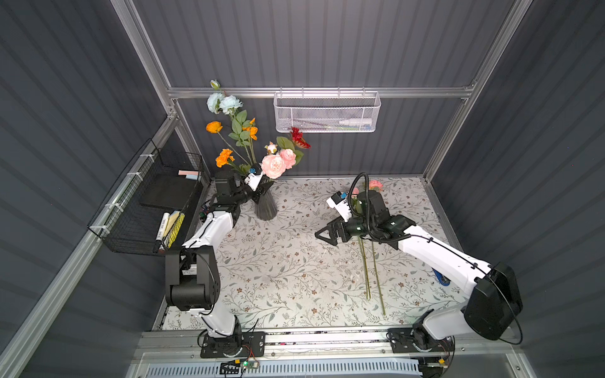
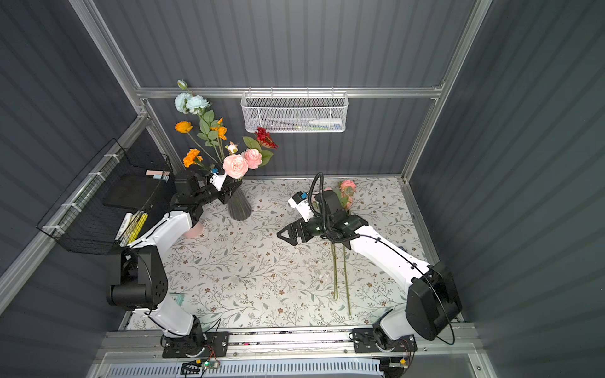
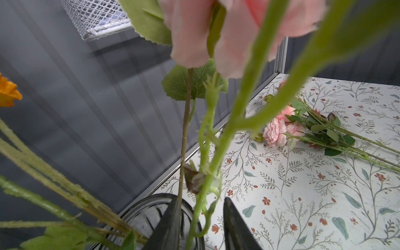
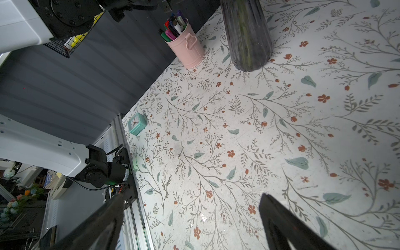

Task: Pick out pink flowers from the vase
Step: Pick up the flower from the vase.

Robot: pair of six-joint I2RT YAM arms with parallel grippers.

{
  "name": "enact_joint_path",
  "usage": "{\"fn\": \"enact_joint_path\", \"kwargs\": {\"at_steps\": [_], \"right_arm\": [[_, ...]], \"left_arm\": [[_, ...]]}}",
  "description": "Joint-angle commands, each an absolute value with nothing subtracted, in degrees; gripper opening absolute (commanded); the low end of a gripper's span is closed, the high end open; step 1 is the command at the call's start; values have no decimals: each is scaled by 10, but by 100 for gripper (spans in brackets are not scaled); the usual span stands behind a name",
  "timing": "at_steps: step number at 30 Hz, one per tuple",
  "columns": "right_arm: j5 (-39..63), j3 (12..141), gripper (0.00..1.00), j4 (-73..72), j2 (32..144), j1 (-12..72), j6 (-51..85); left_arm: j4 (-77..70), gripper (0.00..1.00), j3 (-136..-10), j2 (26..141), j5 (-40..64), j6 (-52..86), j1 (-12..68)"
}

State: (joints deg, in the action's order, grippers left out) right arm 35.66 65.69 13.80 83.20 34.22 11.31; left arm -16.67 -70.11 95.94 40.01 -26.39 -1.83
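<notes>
In a top view the left arm stretches forward, left end effector (image 1: 262, 189) at the rim of the dark ribbed glass vase (image 1: 266, 207). Ruffled pink fabric flowers (image 1: 273, 165) rise from its neck. The right arm is held up above the counter, right end effector (image 1: 324, 236) spread, holding nothing. Left wrist: black fingers (image 3: 171, 223) stand apart around an upright green stem (image 3: 218, 147), and more pink stems (image 3: 275, 132) lie flat on the floral counter (image 3: 303, 194). Right wrist: its fingers (image 4: 287, 225) gape wide above the counter.

I can read no writing anywhere; the dark marks on the white marker pen (image 1: 162, 225) in the black wire basket (image 1: 124, 225) and the small teal clock's face (image 4: 135, 123) are too small for me.
</notes>
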Motion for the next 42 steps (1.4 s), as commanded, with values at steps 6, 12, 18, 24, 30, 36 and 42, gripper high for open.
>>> {"fn": "enact_joint_path", "kwargs": {"at_steps": [6,12,18,24,30,36,42], "right_arm": [[365,670,99,147,832,344,101],[365,673,99,152,831,344,97],[366,674,99,154,832,344,96],[368,675,99,156,832,344,96],[370,679,99,156,832,344,96],[373,679,99,153,834,344,99],[376,679,99,151,832,344,102]], "left_arm": [[-167,32,-748,981,397,-249,-21],[-159,26,-752,987,405,-248,-21],[-151,14,-749,983,415,-251,-21],[-146,12,-746,973,421,-256,-21],[-147,7,-747,948,424,-258,-21],[-142,6,-761,929,421,-262,-21],[-142,5,-779,912,411,-261,-21]]}}
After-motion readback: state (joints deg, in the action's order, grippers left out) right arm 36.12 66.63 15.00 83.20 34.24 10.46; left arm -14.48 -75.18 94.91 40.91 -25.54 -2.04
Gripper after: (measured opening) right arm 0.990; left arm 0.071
